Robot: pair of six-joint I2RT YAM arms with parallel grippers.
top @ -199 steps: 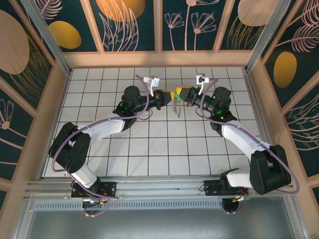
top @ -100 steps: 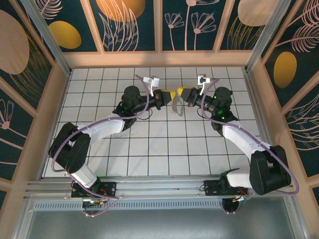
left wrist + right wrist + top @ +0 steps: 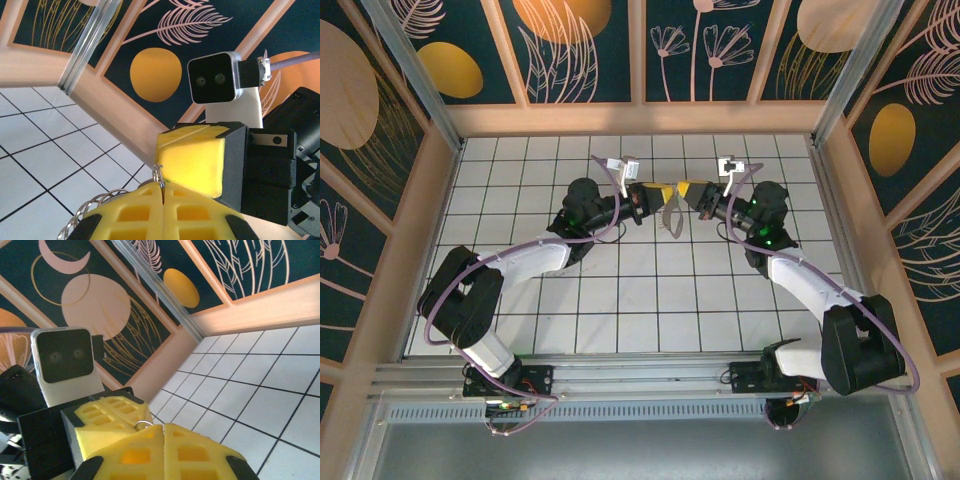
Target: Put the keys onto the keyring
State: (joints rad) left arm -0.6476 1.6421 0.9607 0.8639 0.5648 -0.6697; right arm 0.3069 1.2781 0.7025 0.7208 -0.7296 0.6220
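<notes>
Reaching up from the lower left of the overhead view, the left arm [image 3: 525,262] ends at the left gripper [image 3: 658,192], just right of centre in the upper part of the white tiled table [image 3: 620,300]. Its yellow fingers [image 3: 130,215] are pressed together with no gap. In its wrist view, thin metal wire pokes up from the seam at the bottom centre, and further coils of the same wire curl out at the lower left. This is the keyring [image 3: 85,216], pinched in the closed jaws.

In the overhead view the keyring [image 3: 670,212] shows as a pale loop hanging just below the two grippers, where their tips nearly meet. Whether any key hangs on it is too small to tell.

To the right, the right gripper [image 3: 686,189] points back at the left one, at the end of the right arm [image 3: 800,285], which rises from the lower right. Its yellow pads [image 3: 200,452] are also fully closed. A short arc of thin wire stands up from their seam at the bottom centre of its wrist view, apparently the same keyring [image 3: 142,423]. The left gripper [image 3: 107,412] sits just beside it at the lower left.
</notes>
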